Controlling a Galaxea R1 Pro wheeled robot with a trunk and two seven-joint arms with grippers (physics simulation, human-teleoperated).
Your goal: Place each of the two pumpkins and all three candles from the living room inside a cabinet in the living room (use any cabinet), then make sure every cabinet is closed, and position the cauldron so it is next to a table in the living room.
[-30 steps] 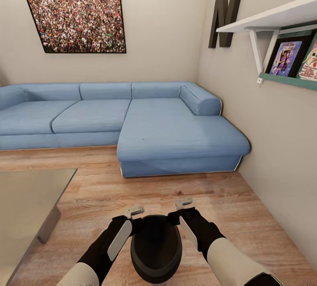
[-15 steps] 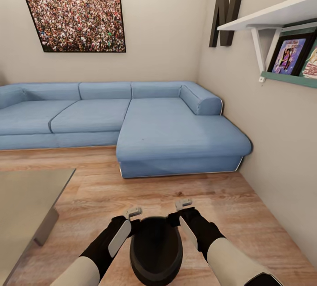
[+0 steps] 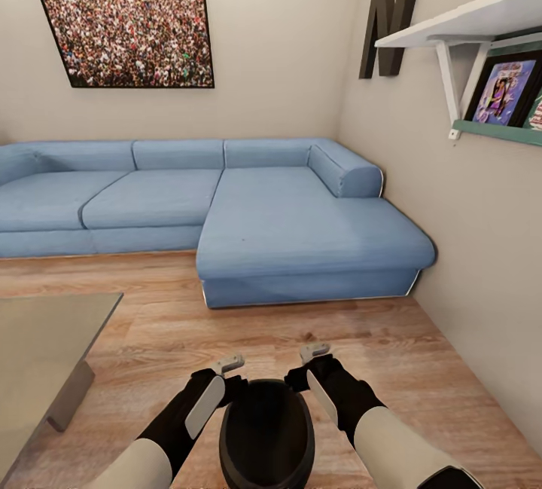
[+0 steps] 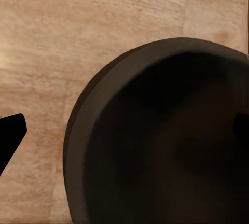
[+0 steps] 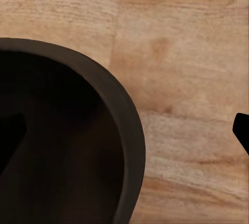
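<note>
Between both claws, the cauldron

Big dark block letter "N" mounted on the wall, upper right, just above the white shelf. That's the one readable sign. Framed colour prints under the shelf carry artwork, but any lettering is too small and blurred to read. Crowd picture over the sofa: no text visible.

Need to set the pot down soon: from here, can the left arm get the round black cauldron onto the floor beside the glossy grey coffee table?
No, that spot is too far to the left and I must drive closer first, though only bare wooden floor lies between the cauldron and the table.
</note>
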